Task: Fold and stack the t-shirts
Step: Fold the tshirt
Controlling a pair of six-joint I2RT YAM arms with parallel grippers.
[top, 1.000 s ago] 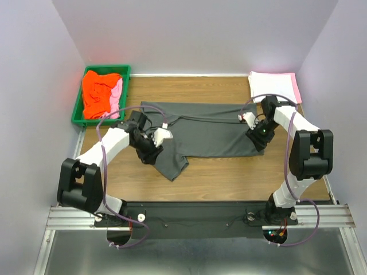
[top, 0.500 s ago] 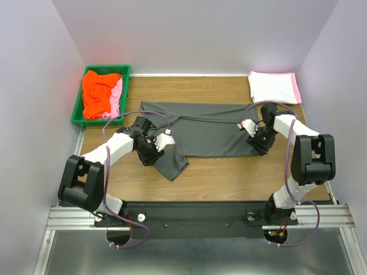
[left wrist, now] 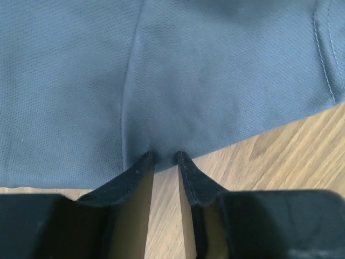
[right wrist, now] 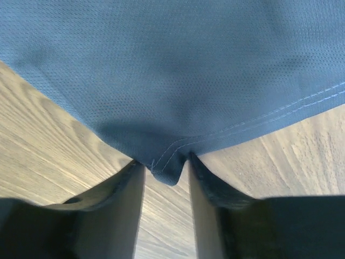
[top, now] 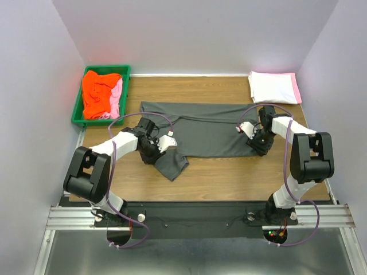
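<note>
Top external: charcoal t-shirt (top: 212,129) spread on counter (top: 229,172). Wrist views: left claw (left wrist: 164,156), right claw (right wrist: 166,164) each closing on shirt edge.

White arms (top: 114,144), purple cables (top: 285,166), black pincers (left wrist: 164,157) (right wrist: 167,164)

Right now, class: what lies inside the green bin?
A crumpled orange-red t-shirt fills the green bin, with a light pink t-shirt along its right side. They cover the bin's floor, so anything underneath is hidden.
</note>
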